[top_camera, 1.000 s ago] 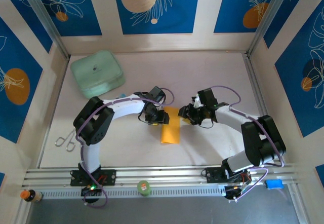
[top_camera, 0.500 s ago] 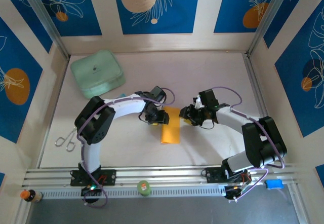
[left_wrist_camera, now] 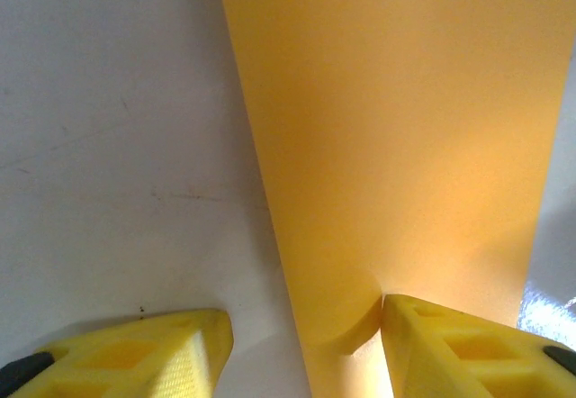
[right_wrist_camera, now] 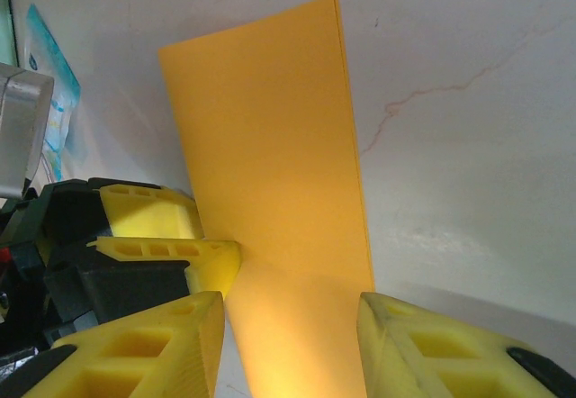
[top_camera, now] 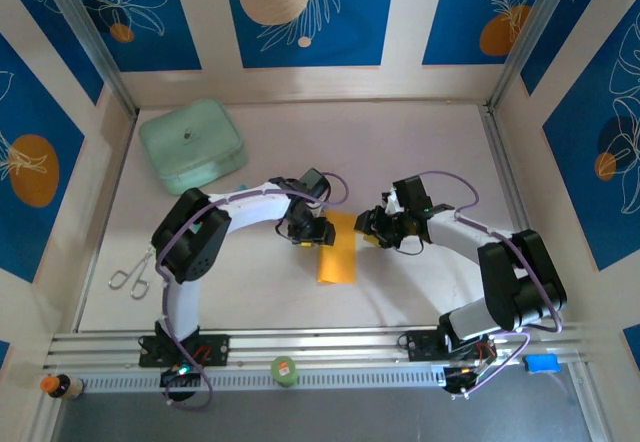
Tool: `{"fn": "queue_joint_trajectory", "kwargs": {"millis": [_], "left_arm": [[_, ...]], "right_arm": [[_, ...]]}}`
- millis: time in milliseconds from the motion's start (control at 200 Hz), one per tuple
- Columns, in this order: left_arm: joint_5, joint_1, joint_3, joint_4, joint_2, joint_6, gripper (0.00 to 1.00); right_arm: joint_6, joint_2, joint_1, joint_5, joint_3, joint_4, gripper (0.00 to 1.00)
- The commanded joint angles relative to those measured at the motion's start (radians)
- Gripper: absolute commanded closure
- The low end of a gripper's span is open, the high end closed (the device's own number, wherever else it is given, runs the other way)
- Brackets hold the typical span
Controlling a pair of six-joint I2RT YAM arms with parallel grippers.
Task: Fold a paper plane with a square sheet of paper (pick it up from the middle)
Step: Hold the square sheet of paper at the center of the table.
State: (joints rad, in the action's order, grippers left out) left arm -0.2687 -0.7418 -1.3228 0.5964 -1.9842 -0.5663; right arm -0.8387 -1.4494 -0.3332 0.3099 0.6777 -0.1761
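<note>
Little change since 1 s ago: the left arm's elbow has crept slightly inward, while paper and both claws sit as before. Far left, scissors (top_camera: 130,280) lie by the table edge and a mint-green box (top_camera: 192,146) sits in the back-left corner, both well apart from the work and no obstruction. Left gripper (top_camera: 312,232) is low at the far-left corner of the square sheet of paper (top_camera: 338,252), jaws apart, 1 finger (left_wrist_camera: 135,357) on bare table, the other on the sheet, probably to pin or lift that long edge. Sheet lies flat mid-table as a narrow rectangle, apparently folded in 2. Right gripper (top_camera: 368,227) meets the same end from the opposite side, jaws apart, spanning the sheet's width. Blue-and-white packet (right_wrist_camera: 49,65) lies just beyond. Likely hazard: 2 claws crowding 1 end.
</note>
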Motion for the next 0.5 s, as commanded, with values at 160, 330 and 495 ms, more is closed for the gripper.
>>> {"fn": "queue_joint_trajectory", "kwargs": {"millis": [160, 330, 495], "left_arm": [[0.086, 0.004, 0.000, -0.014, -0.091, 0.018, 0.45], [0.083, 0.005, 0.002, -0.015, -0.097, 0.009, 0.45], [0.085, 0.004, 0.006, -0.016, -0.099, 0.001, 0.45]], "right_arm": [[0.002, 0.010, 0.005, -0.002, -0.007, -0.026, 0.57], [0.003, 0.008, 0.005, 0.001, -0.007, -0.028, 0.56], [0.003, 0.007, 0.005, 0.001, -0.008, -0.025, 0.57]]}}
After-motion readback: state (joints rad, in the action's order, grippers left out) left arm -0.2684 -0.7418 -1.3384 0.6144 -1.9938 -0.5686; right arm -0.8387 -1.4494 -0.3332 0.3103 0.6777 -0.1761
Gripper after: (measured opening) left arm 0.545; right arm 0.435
